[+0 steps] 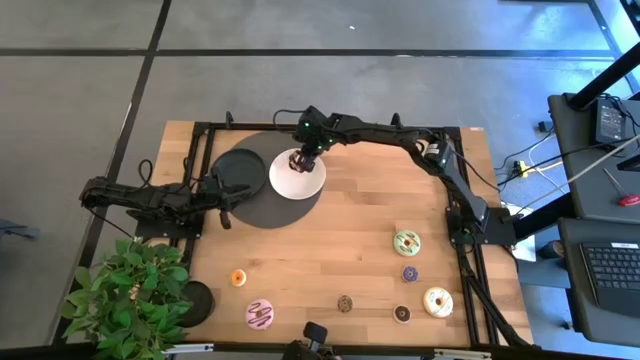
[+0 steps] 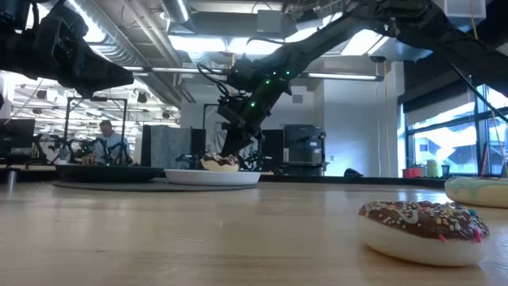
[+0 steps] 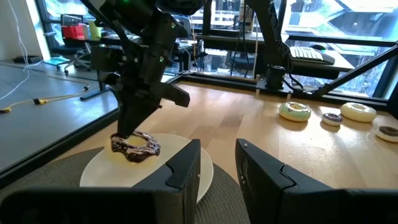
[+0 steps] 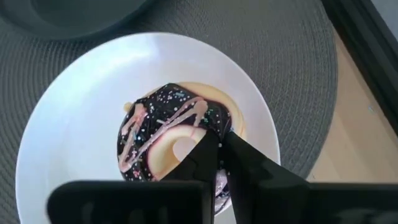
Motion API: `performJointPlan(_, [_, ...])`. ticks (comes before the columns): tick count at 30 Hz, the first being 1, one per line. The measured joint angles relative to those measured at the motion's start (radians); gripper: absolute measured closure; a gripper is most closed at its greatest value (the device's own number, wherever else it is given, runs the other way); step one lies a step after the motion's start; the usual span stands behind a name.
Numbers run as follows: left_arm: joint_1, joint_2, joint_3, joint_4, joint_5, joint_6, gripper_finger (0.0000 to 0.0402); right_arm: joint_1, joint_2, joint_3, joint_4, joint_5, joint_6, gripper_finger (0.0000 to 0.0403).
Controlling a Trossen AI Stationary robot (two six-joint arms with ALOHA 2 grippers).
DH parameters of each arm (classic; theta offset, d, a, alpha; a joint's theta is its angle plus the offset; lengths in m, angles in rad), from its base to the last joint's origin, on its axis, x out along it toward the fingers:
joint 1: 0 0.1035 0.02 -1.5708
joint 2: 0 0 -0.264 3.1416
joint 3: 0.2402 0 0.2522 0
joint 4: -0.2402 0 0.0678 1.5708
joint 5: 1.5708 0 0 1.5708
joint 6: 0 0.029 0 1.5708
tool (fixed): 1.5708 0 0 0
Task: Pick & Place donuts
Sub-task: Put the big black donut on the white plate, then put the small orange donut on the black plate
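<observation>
Over the white plate (image 1: 297, 180) at the counter's 12 o'clock, the right end effector (image 4: 221, 146) pinches the chocolate donut (image 4: 168, 134) by its rim (a tilted release could roll it off).

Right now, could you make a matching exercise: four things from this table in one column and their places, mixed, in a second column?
Things:
1. chocolate-iced donut with pink drizzle
2. small orange-iced donut
3. green-iced donut
4. left gripper

Places:
A. bare wood, near the potted plant
B. on the round white plate, in the right gripper
C. over the dark round mat, beside the plate
D. bare wood, right side of the table

Pairs: 1-B, 2-A, 3-D, 4-C
</observation>
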Motion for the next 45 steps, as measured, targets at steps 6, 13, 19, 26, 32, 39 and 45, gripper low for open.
performJointPlan(6, [0.000,0.000,0.000,0.000,0.000,0.000,0.0304,0.000,0.000,0.000,0.005,0.008,-0.045,0.0369])
performJointPlan(13, [0.000,0.000,0.000,0.000,0.000,-0.001,0.0304,0.000,0.000,0.000,0.019,0.008,-0.048,0.0369])
performJointPlan(19, [0.000,0.000,0.000,0.000,0.000,-0.008,0.0304,0.000,0.000,0.000,0.019,0.008,-0.060,0.0368])
performJointPlan(26, [0.000,0.000,0.000,0.000,0.000,-0.008,0.0304,0.000,0.000,0.000,0.018,0.009,-0.073,0.0367])
performJointPlan(32, [0.000,0.000,0.000,0.000,0.001,-0.008,0.0304,0.000,0.000,0.000,0.018,0.011,-0.074,0.0367])
performJointPlan(39, [0.000,0.000,0.000,0.000,0.001,-0.008,0.0304,0.000,0.000,0.000,0.021,0.011,-0.075,0.0323])
performJointPlan(45, [0.000,0.000,0.000,0.000,0.000,-0.008,0.0304,0.000,0.000,0.000,0.023,0.011,-0.074,0.0280])
